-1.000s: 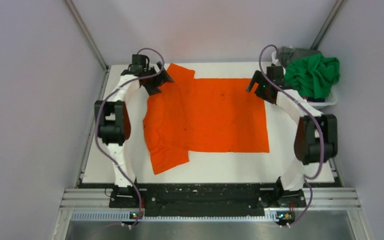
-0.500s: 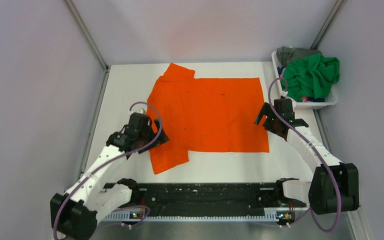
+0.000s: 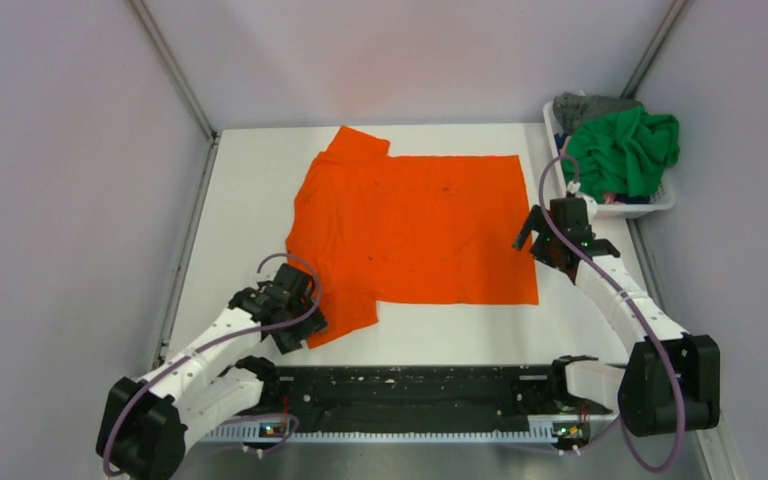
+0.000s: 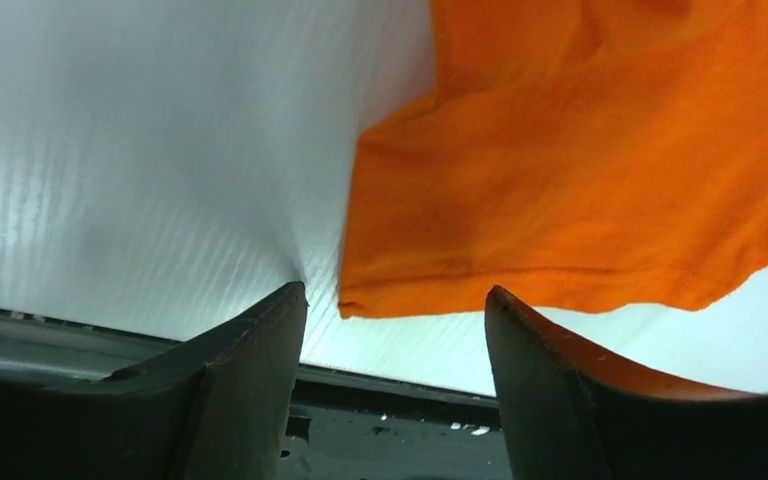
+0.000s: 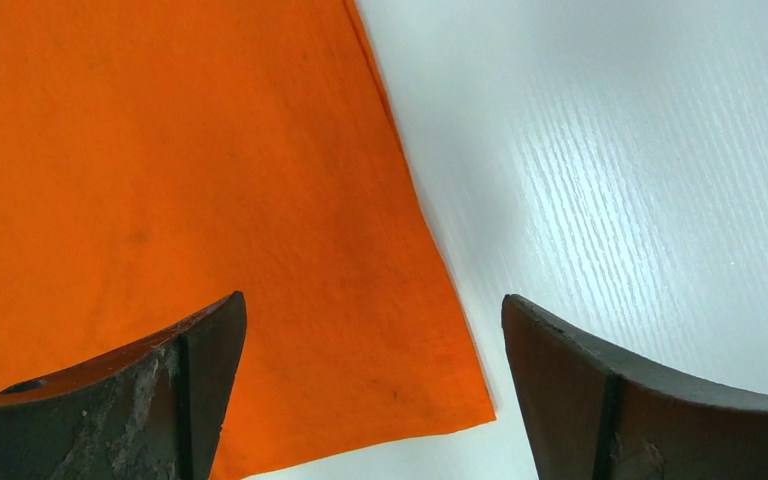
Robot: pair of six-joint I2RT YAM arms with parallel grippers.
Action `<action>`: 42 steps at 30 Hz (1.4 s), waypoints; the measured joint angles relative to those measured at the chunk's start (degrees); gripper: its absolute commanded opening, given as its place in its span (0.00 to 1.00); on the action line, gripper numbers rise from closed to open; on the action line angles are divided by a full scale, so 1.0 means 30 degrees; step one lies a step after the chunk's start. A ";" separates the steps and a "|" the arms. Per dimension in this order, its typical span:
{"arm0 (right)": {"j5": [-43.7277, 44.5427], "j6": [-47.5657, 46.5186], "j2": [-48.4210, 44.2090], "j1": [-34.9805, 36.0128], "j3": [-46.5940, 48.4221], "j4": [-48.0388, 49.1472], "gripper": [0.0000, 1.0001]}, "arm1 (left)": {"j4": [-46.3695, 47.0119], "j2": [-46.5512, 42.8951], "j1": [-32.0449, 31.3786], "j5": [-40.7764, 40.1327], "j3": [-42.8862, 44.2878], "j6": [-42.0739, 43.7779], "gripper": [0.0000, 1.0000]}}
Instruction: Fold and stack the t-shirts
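Left claw (image 4: 395, 298) retreated — orange t-shirt (image 4: 580, 180) sleeve ahead.

My left gripper (image 4: 395, 300) has its two dark fingers (image 4: 245, 380) spread wide apart over the white table (image 4: 140, 150). The hemmed corner of the orange t-shirt (image 4: 580, 180) lies flat on the table between my fingertips, closer to one of them. From that corner the hem runs across toward the other fingertip.

Pale grey walls (image 3: 60, 200) enclose a white table (image 3: 250, 170) with a black near rail (image 3: 410, 385).
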 measured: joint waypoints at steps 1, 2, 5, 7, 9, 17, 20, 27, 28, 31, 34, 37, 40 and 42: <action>0.0109 -0.0095 0.0000 0.0000 0.0000 -0.0087 0.96 | 0.0313 0.0321 -0.0015 0.0044 -0.0073 -0.0080 0.62; 0.0233 -0.0131 0.0000 0.0000 0.0000 -0.0168 0.96 | 0.0627 0.0605 -0.0015 0.0102 -0.0138 -0.0146 0.58; 0.0670 -0.0277 -0.0007 -0.0007 0.0000 -0.0503 0.96 | 0.1093 0.1129 -0.0051 0.0240 -0.0211 -0.0277 0.52; 0.0867 -0.0284 -0.0015 -0.0007 0.0000 -0.0670 0.96 | 0.1224 0.1224 -0.0073 0.0277 -0.0211 -0.0306 0.49; 0.1005 -0.0284 -0.0044 0.0000 0.0000 -0.0816 0.96 | 0.1231 0.1304 -0.0073 0.0211 -0.0211 -0.0364 0.43; 0.1086 -0.0168 -0.0874 0.0000 0.0000 -0.1450 0.96 | 0.1632 0.1792 -0.0087 0.0459 -0.0175 0.0007 0.00; 0.0831 0.0160 -0.1348 -0.0007 0.0000 -0.1836 0.93 | 0.1654 0.1749 -0.0095 0.0576 -0.0175 0.0168 0.00; -0.0335 0.0852 -0.2353 -0.0007 -0.1902 -0.3359 0.77 | 0.1253 0.0313 -0.0102 0.0867 -0.0175 0.0597 0.00; -0.0663 0.0998 -0.2441 -0.0007 -0.2361 -0.3548 0.75 | 0.1253 0.0036 -0.0109 0.0889 -0.0175 0.0656 0.00; -0.1545 0.1537 -0.2455 0.0000 -0.3169 -0.4036 0.70 | 0.1260 -0.0772 -0.0124 0.0933 -0.0175 0.0721 0.00; -0.2186 0.2018 -0.2484 0.0000 -0.3555 -0.3934 0.68 | 0.1268 -0.1588 -0.0138 0.0954 -0.0175 0.0801 0.00; -0.2484 0.2419 -0.2521 -0.0007 -0.4007 -0.3898 0.65 | 0.1341 -0.1989 -0.0146 0.0976 -0.0175 0.0954 0.00; -0.2616 0.2739 -0.2499 0.0000 -0.4415 -0.3883 0.60 | 0.1574 -0.2018 -0.0138 0.0933 -0.0175 0.1107 0.00; -0.2608 0.2863 -0.2375 -0.0007 -0.4597 -0.3752 0.55 | 0.1865 -0.1982 -0.0146 0.1005 -0.0175 0.1173 0.00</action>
